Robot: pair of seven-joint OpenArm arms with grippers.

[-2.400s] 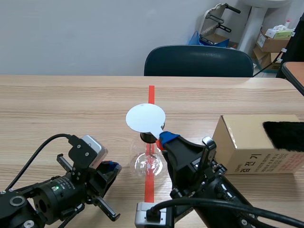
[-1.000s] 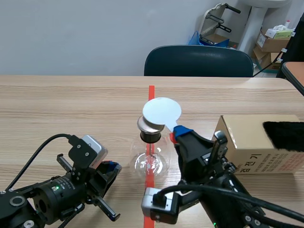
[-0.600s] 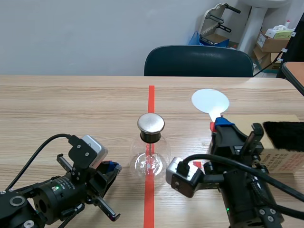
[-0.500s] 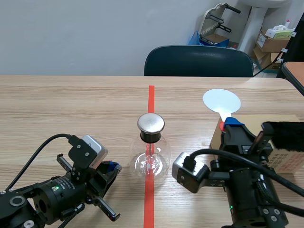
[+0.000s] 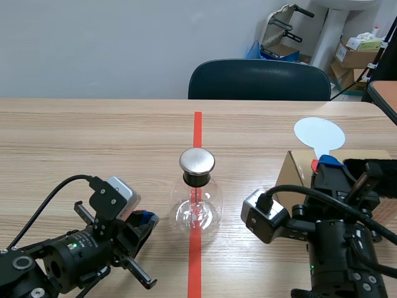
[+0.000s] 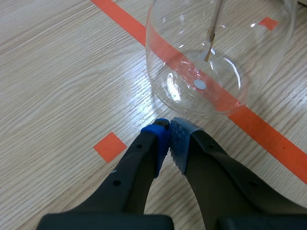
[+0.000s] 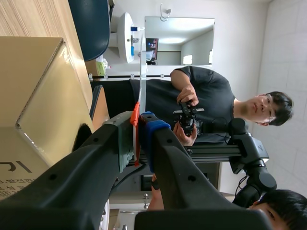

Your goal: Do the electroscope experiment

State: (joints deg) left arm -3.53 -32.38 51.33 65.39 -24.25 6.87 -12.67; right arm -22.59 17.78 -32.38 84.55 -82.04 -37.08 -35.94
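Holding white paddle [image 5: 319, 133] upright near cardboard box [image 5: 291, 177] — right fingers [image 7: 168, 153] pointing up.

You get bright, even room light: soft shadows beneath the flask [image 6: 192, 91], white glare on its glass and on the table [image 6: 57, 57].

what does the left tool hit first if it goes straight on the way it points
Most likely the glass flask: its round wall sits just ahead of the shut left tool.

I see a clear flask [image 5: 196, 210], silver cap [image 5: 197, 161], white disc [image 5: 319, 133], tan box [image 5: 294, 174], pale wood-grain bench [image 5: 93, 136], and blue dotted pads [image 6: 181, 141] on my left pincer [image 6: 165, 130].
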